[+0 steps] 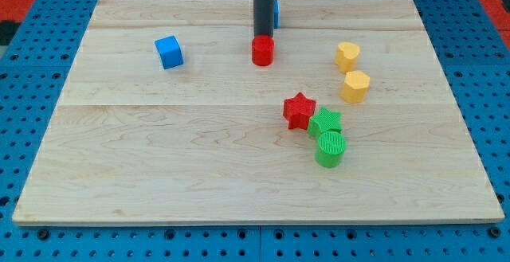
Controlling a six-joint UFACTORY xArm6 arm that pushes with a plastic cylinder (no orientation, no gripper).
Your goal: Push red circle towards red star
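You have no pincer here, only a rod, so nothing is spread or pinching. My tip point(263, 37) sits just behind the red circle point(263, 51), on its top side in the view, touching it or very nearly. The red star point(299, 110) lies well apart from my tip, lower and to the view's right, beside a green star point(326, 122). Most of the push across the counter point(159, 150) is not yet done.

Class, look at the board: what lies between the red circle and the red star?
Nothing: in the camera view, only bare wood separates the red circle from the red star. My tip sits at the circle's far edge, toward the view's top.
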